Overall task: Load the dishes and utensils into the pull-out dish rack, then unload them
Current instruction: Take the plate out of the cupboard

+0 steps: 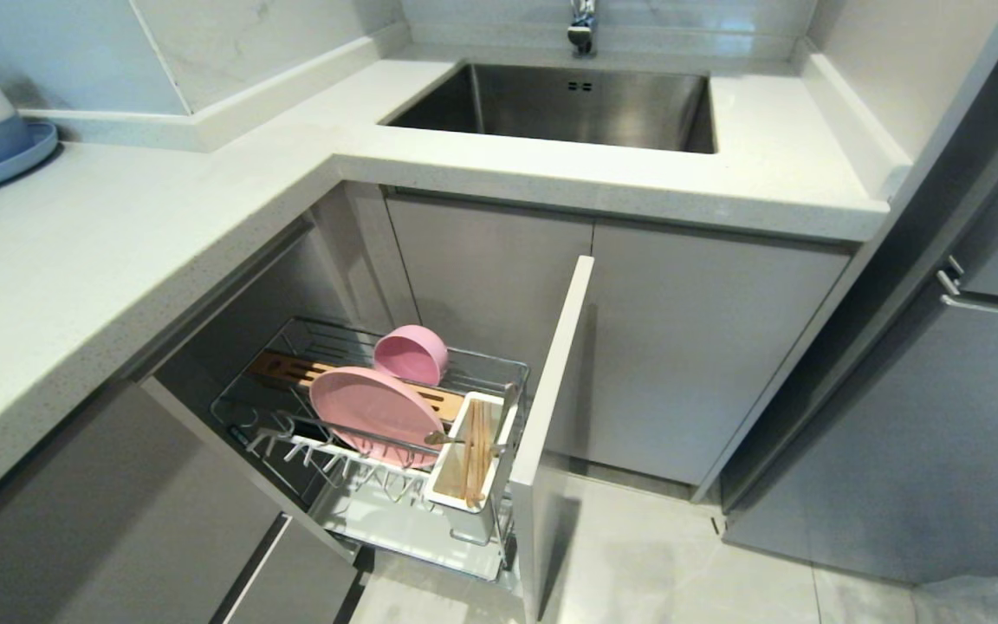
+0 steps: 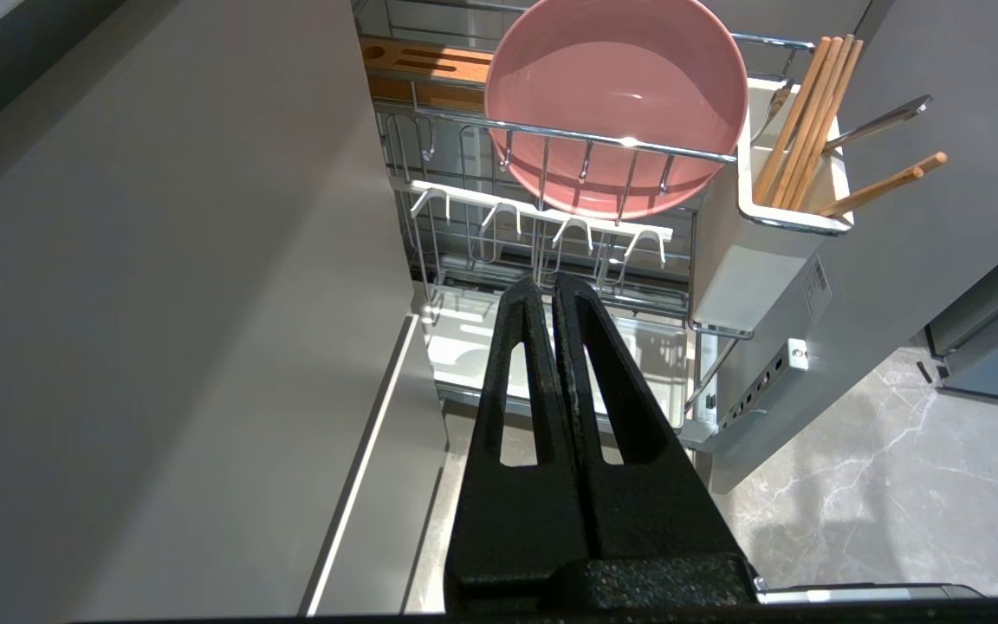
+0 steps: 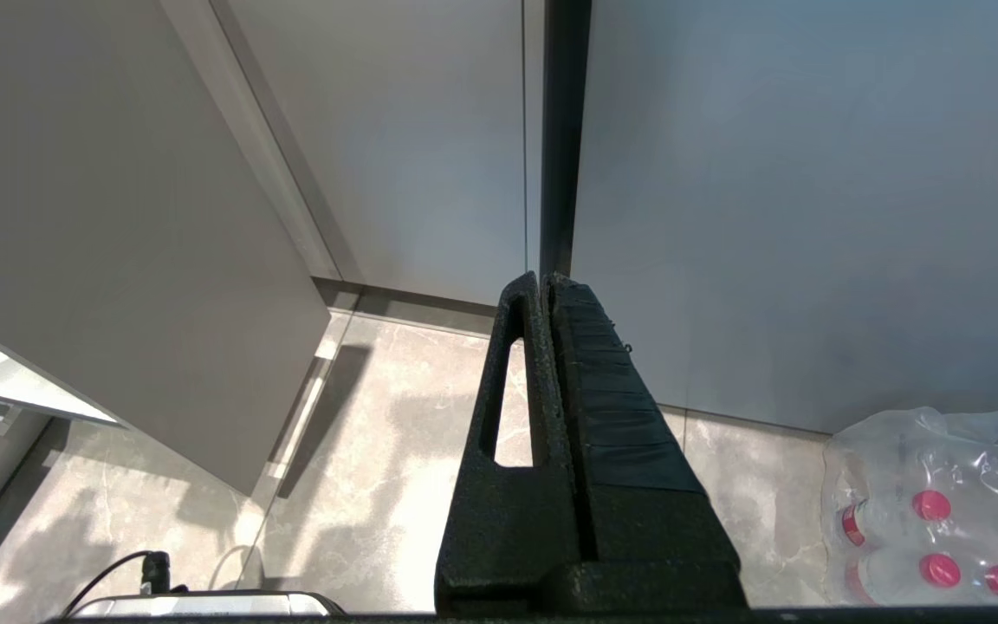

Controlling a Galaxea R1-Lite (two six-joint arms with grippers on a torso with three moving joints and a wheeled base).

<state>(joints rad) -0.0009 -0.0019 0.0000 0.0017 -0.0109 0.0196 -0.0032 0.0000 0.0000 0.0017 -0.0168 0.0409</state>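
Both hands, left hand [image 2: 548, 290] and right hand [image 3: 542, 286], are closed, holding nothing. Pink plate [image 1: 373, 409] looks stiff, smooth, possibly slippery; pinch its upper rim.

Rack: my view looks down on the pull-out dish rack [image 1: 378, 433], drawn out below the counter [image 1: 118, 234], left of the sink cabinet.
Plate: the plate [image 1: 375, 412] stands on edge in the prongs, before the wooden bar [image 1: 291, 368].
Bowl: the bowl [image 1: 411, 354] sits tilted behind the plate.
Holder: the utensil holder [image 1: 473, 455] hangs right of the plate, just beside the door front [image 1: 551, 390].
Utensils: chopsticks [image 1: 475, 451] and fork [image 1: 464, 439] are in the holder.
Sink: the sink [image 1: 568, 104] lies behind, set in the counter.
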